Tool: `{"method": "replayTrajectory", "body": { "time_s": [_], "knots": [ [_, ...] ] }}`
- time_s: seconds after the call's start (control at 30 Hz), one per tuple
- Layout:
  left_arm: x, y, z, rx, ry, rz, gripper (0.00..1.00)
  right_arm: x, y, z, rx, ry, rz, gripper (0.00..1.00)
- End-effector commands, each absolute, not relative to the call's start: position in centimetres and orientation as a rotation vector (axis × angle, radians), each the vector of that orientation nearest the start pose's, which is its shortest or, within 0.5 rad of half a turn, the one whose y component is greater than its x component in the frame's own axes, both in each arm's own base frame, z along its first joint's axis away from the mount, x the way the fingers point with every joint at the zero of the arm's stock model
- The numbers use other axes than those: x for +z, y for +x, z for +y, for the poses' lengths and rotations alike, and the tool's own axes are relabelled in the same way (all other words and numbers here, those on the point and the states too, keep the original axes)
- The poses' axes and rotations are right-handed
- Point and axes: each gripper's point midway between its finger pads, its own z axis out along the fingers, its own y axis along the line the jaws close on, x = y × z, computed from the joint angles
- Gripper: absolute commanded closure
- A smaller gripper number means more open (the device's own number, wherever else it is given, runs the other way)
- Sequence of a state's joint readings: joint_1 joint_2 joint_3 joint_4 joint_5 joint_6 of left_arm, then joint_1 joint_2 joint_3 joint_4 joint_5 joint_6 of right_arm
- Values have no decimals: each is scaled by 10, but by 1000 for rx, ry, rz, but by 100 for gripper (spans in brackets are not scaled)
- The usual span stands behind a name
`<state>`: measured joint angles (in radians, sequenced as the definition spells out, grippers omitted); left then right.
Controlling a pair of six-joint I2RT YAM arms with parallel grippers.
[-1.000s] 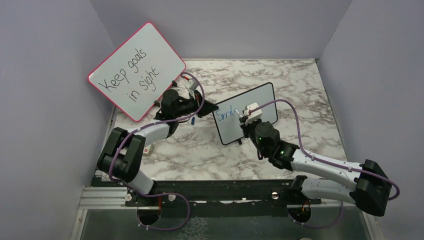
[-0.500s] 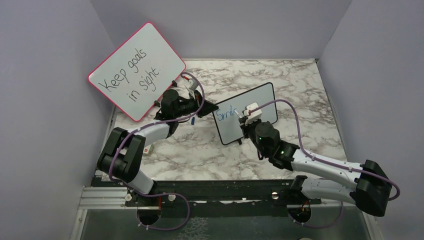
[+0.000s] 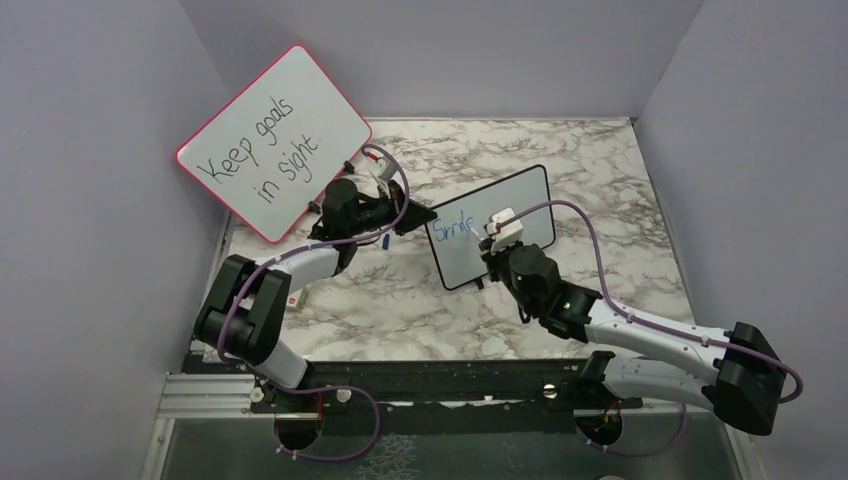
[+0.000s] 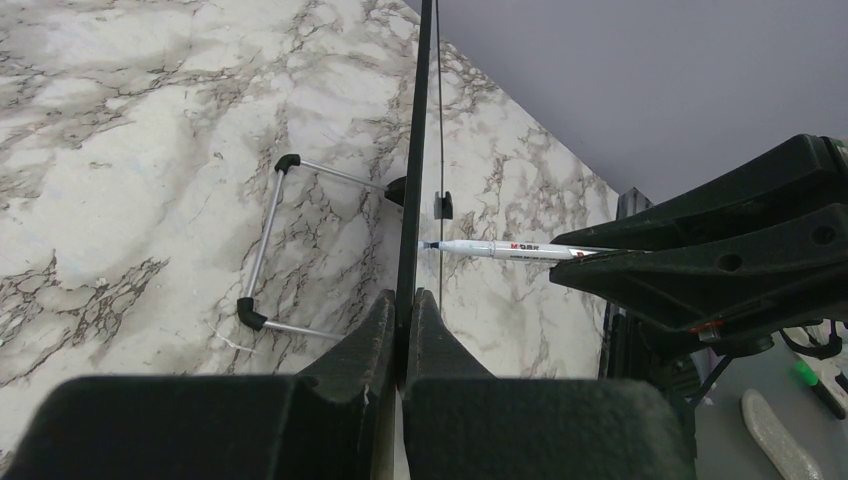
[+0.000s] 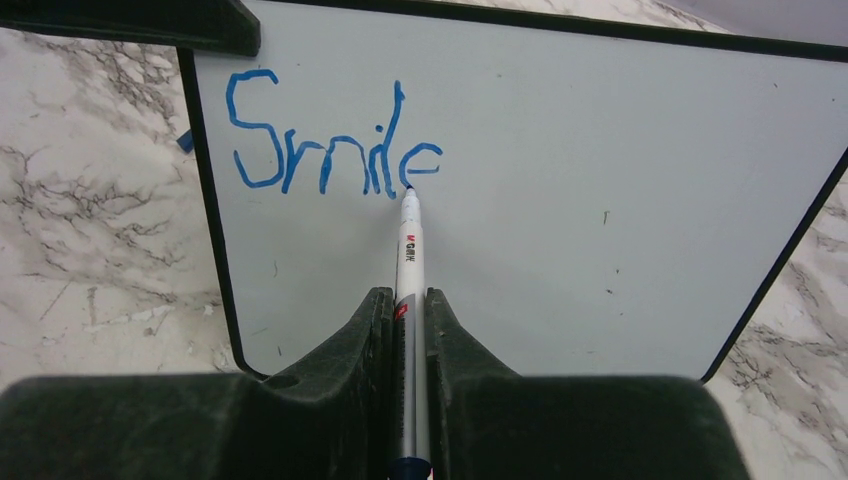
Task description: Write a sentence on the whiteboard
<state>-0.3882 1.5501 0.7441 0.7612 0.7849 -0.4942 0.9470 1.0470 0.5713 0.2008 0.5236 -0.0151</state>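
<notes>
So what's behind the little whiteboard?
A thin wire stand rests on the marble table behind the whiteboard. The board's back face itself is hidden, seen only edge-on.

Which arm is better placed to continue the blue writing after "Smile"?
Right. The right pincer is shut on the marker, whose tip touches the whiteboard at the foot of the final "e" of the blue writing. The left pincer is clamped on the whiteboard's edge, holding it upright.
</notes>
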Motion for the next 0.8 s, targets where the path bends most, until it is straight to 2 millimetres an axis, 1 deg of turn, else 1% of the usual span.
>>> {"method": "replayTrajectory", "body": {
  "time_s": [0.0, 0.17, 0.5, 0.77],
  "knots": [
    [201, 319, -289, -1317, 609, 1674, 100, 185, 272, 213, 152, -442, 1762, 99],
    [201, 319, -289, -1318, 609, 1673, 100, 185, 273, 209, 129, -422, 1762, 99],
    [200, 318, -289, -1318, 611, 1674, 100, 194, 279, 210, 131, -379, 1720, 99],
    [200, 318, -288, -1317, 608, 1678, 100, 207, 277, 207, 162, -361, 1692, 99]
  ]
}}
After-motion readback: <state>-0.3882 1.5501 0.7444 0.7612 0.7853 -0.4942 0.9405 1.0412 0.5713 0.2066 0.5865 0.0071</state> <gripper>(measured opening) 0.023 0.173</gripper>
